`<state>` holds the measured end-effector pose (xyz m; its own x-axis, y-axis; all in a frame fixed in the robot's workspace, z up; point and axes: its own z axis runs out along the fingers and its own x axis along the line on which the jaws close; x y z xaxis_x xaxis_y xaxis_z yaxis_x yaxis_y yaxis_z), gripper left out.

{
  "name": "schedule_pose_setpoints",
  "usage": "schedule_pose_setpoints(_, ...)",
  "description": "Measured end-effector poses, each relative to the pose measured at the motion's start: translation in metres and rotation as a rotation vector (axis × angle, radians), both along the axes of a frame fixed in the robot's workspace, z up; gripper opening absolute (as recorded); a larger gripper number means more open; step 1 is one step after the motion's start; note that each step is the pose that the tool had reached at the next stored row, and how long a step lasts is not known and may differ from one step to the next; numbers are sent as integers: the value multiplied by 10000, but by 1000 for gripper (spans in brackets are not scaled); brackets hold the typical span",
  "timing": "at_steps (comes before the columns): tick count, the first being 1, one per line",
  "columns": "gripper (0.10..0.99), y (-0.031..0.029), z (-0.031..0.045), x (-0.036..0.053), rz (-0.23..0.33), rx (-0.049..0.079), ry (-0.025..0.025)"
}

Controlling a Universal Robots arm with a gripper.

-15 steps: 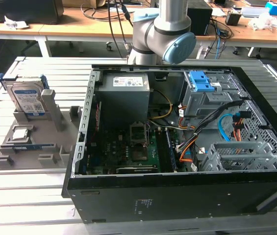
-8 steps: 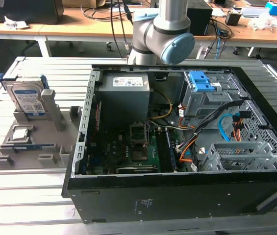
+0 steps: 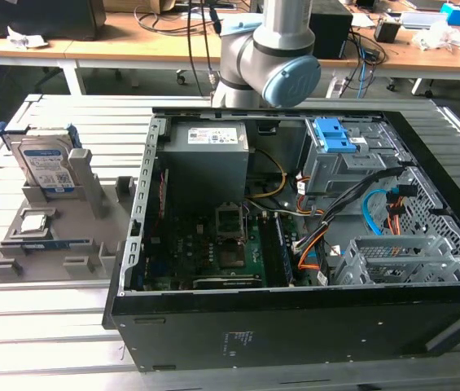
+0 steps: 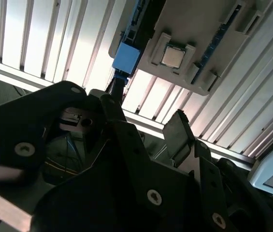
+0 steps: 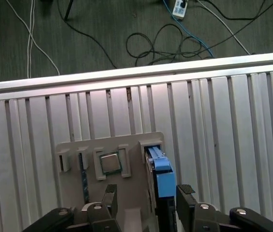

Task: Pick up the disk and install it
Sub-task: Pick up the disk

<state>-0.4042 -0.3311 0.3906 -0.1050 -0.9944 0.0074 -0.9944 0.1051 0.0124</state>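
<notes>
Silvery disk [image 3: 46,167], upright in grey holder [image 3: 91,191] at the exterior view's left: pick-up stage, my gripper [image 5: 147,195] over it, fingers [image 5: 184,198] spread, empty, needing centring across its edge.

Holder and opened case sitting side by side on the surface

On the surface [image 3: 59,326], the holder [image 3: 91,244] is lying at the exterior view's left, and the computer case [image 3: 295,326] is lying open just beside it, toward that view's right. The disk [image 3: 48,169] is standing on edge in a slot at the holder's far end, and the processor chip [image 3: 36,221] is lying flat in a pocket nearer the camera. Inside the case, the power supply [image 3: 208,155] is sitting against the far wall, the motherboard [image 3: 213,252] in front of it, the drive cage [image 3: 339,163] to their right. The arm [image 3: 266,57] is rising behind the case. In the first wrist view the tool [image 5: 147,200], fingers apart, is hanging well above the holder.
</notes>
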Motion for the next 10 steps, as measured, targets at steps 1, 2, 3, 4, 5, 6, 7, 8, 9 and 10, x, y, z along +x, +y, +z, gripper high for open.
schedule_pose_setpoints(1, 600, 10, -21, 7, 0, 0, -1)
schedule_pose_setpoints(2, 600, 17, -40, 11, 0, -1, -1)
schedule_pose_setpoints(3, 600, 24, -58, 16, 1, -4, -3)
schedule_pose_setpoints(4, 600, 29, -93, 20, 4, -18, -2)
schedule_pose_setpoints(5, 600, 30, -126, 23, 6, -28, -1)
schedule_pose_setpoints(6, 600, 32, -161, 28, 6, -42, -1)
schedule_pose_setpoints(7, 600, 33, -175, 33, 7, -46, 0)
schedule_pose_setpoints(8, 600, 33, -186, 39, 8, -46, -1)
schedule_pose_setpoints(9, 600, 36, -205, 50, 10, -47, -1)
schedule_pose_setpoints(10, 600, 49, -231, 64, 15, -56, 0)
